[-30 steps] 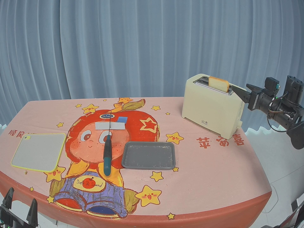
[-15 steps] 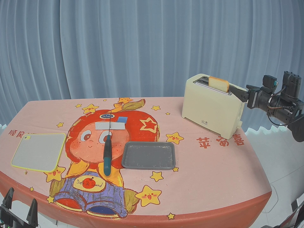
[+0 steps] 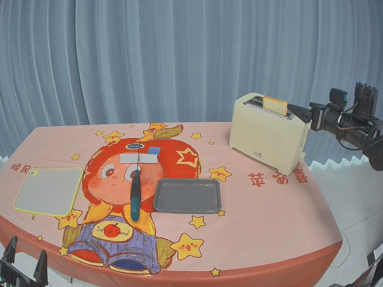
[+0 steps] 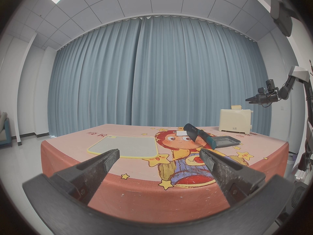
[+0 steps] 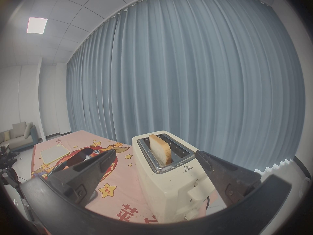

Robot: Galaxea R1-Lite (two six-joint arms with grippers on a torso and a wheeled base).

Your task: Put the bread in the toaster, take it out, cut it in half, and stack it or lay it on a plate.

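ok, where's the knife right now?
Head view: the knife lies on the table, left of centre, just left of the tray, with the board farther left.

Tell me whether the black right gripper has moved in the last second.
Yes: the black right gripper shifted slightly against the top of the cream plastic toaster.

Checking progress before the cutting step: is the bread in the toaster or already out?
In: the bread stands upright in a slot of the toaster, its top poking out.
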